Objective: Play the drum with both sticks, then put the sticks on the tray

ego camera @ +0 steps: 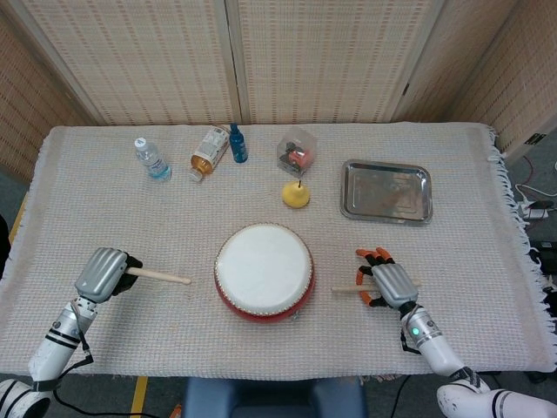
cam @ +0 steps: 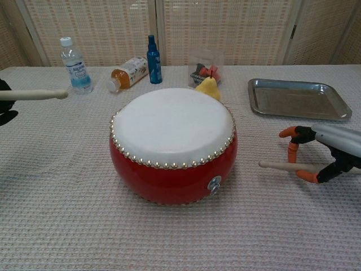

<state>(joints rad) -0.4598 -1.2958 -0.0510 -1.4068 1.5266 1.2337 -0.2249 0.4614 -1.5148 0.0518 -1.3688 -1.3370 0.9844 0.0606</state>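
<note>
Head view: left hand (ego camera: 103, 273) gripping one stick (ego camera: 161, 277), right hand (ego camera: 389, 281) closing on the other (ego camera: 346, 290), drum (ego camera: 264, 268) between, unplayed; tray (ego camera: 386, 191) beyond, bare.

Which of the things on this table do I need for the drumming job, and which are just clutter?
Needed: drum; left stick, gripped by the left hand; right stick, in the right hand; tray.

Clutter: water bottle, tipped-over juice bottle, blue bottle, clear box, yellow pear.
</note>
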